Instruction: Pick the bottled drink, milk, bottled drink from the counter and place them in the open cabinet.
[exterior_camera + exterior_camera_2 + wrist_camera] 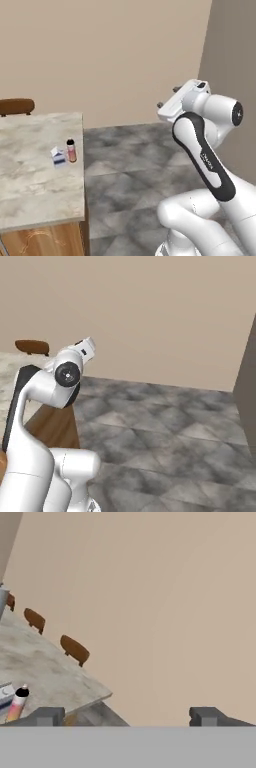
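Your claw stands wide, holding and touching nothing; far to its left on the beige marble-look counter stands the slim black-capped, orange-brown bottled drink.

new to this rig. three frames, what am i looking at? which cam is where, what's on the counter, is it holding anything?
All three pictures are rendered, not photographed. The machine is a white robot arm with dark joints, on a base that can drive.

Two cameras ride on that base behind the arm, one to its left and one to its right, looking forward over it. The third sits on the hand and looks along the tool; the two dark stubs at the bottom are its fingertips.

On the marble-look counter, near its edge, stand a slim black-capped bottled drink, orange-brown below, and a small white and blue milk carton close beside it. Brown chair backs show along the counter's far side.

The tool is open, holds nothing, and is away from the counter.
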Available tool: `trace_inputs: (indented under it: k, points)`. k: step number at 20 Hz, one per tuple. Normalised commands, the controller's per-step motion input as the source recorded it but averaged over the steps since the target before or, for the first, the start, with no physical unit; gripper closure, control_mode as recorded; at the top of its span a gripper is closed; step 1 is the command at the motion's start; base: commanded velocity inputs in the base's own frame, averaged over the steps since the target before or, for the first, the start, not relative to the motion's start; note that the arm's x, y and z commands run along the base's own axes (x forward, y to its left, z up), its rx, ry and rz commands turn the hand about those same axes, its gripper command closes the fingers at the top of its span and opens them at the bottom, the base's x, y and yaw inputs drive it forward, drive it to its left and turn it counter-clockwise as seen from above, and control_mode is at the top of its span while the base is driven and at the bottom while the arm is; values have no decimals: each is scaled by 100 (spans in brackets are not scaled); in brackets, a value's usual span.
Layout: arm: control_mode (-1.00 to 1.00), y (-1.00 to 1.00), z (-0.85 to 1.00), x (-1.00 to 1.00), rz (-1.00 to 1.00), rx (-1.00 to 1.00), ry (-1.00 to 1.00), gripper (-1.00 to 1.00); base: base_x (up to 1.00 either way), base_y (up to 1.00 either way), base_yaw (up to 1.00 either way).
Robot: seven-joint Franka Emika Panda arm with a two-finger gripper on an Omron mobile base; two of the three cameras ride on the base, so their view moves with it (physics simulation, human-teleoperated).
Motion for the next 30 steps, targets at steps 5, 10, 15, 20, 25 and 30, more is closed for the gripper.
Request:
trace_inputs:
  k: [5,10,15,20,25,30]
  points:
    - [100,0,0,0,0,0,0,-100,-1,-57,38]
    - [100,0,0,0,0,0,0,-100,0,-39,48]
    - [100,0,0,0,0,0,0,-100,0,-18,54]
    - [100,0,0,0,0,0,0,-100,-3,-9,58]
    - [100,0,0,0,0,0,0,-100,-9,-1,59]
    - [100,0,0,0,0,0,0,-100,-15,-1,57]
